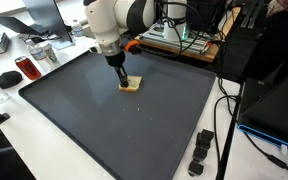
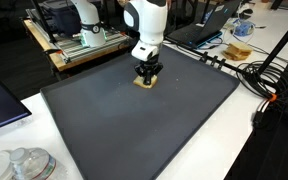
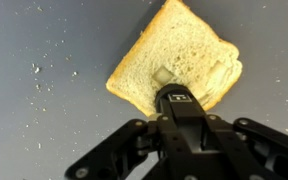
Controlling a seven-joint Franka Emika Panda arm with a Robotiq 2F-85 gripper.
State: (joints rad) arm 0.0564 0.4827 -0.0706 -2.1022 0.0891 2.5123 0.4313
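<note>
Your gripper [image 3: 174,97]: fingers together, tips pressing into bread slice [image 3: 179,50]. Pale crumb, tan crust, dented near tips, lying flat on dark grey surface [image 3: 44,40].

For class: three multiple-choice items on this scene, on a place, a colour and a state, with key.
1. Where does the bread slice lie? A on the dark mat; B on a plate; C in a box.
2. What colour is the mat? A white; B dark grey; C red.
3. How is the gripper? A wide open; B shut, touching the slice; C out of view.
Key: 1 A, mat surrounds it; 2 B, grey in every view; 3 B, wrist view shows fingers together.
</note>
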